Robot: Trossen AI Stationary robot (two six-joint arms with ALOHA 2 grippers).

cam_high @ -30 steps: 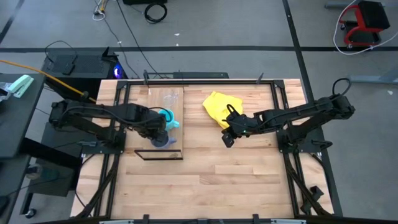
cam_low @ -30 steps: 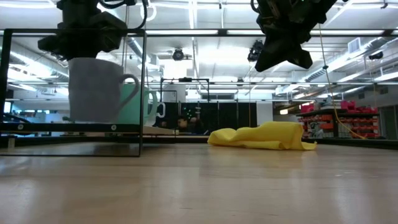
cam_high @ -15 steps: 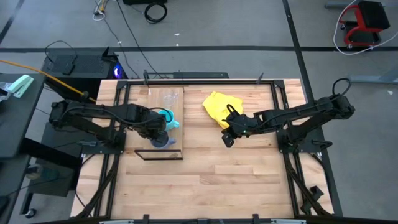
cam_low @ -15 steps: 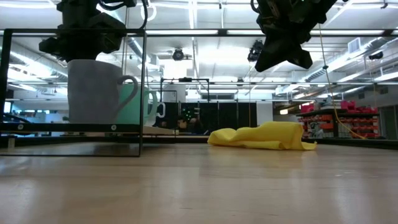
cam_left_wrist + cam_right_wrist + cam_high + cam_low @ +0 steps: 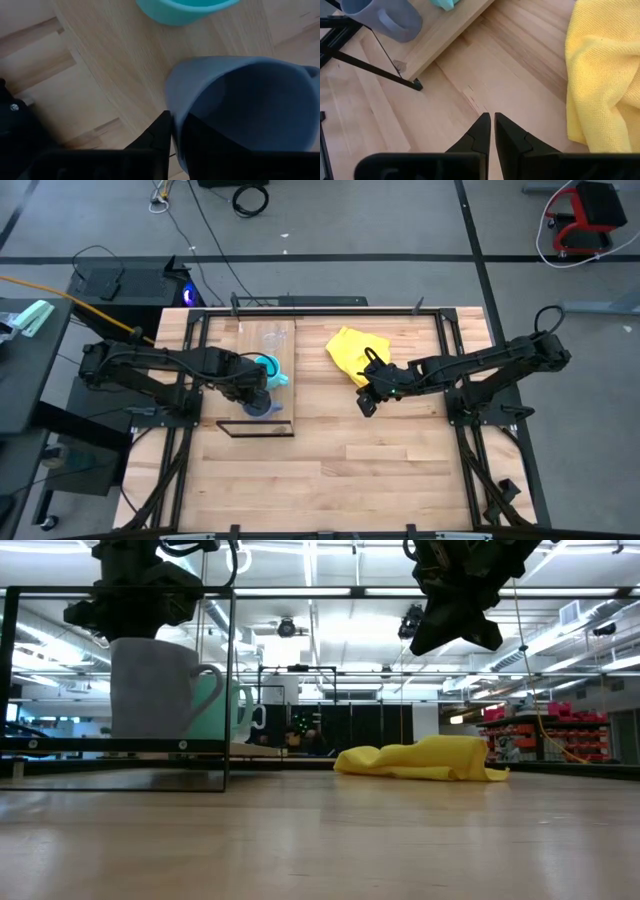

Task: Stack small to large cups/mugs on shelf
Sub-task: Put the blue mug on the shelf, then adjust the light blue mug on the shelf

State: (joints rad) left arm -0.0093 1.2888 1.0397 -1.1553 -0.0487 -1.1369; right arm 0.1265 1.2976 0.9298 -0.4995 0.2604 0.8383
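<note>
From above, the left gripper hides most of the blue-grey mug at the shelf's black-framed end; its wrist view shows a finger clamping the rim, cyan mug beside. The glass cup sits farther back. Over mid-table near the yellow cloth, the right gripper hangs pinched together, empty.

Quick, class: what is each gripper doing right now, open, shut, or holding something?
Left gripper: shut on the rim of the blue-grey mug, which stands on the shelf.
Right gripper: shut, holding nothing, above the table beside the yellow cloth.
</note>
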